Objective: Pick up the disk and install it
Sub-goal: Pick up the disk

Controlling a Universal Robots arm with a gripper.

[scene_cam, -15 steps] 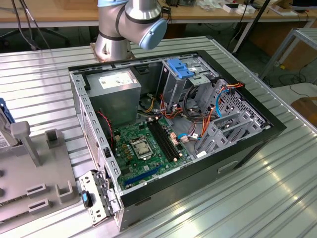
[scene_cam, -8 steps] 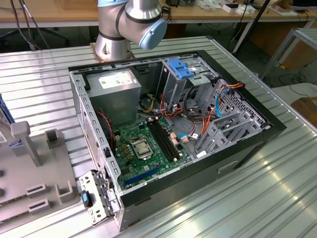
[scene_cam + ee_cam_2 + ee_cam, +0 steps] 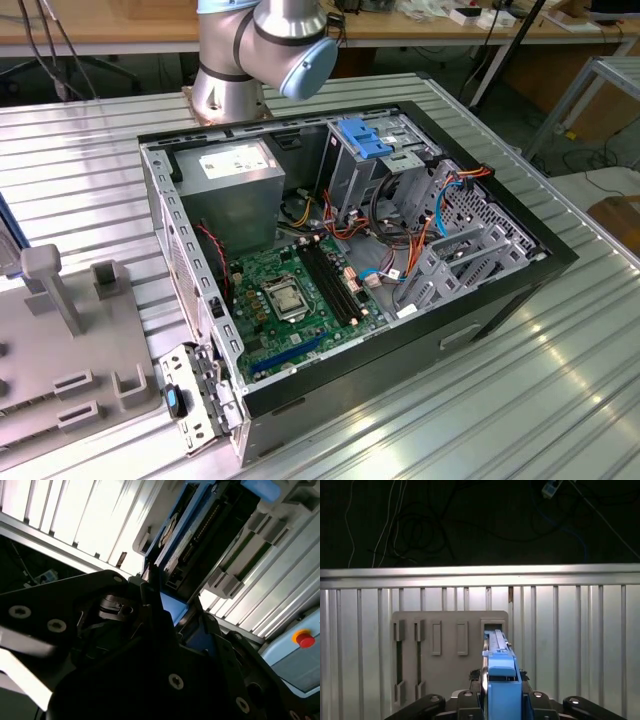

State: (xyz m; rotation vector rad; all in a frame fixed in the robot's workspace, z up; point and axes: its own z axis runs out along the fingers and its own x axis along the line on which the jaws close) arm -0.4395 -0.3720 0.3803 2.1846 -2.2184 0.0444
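- Gripper [image 3: 502,692] jaws appear pinched on the disk [image 3: 501,662], which hangs on edge above the grey holder [image 3: 447,680], at 9 o'clock of the open case [image 3: 330,385] in the exterior view.
- Judgement: slide it straight along the slot [image 3: 492,626]; a tilt likely binds the blue rails.

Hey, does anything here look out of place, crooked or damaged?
Nothing stands out. The disk hangs straight on edge above the grey holder, and the open computer case lies flat on the table, with nothing visibly spilled.
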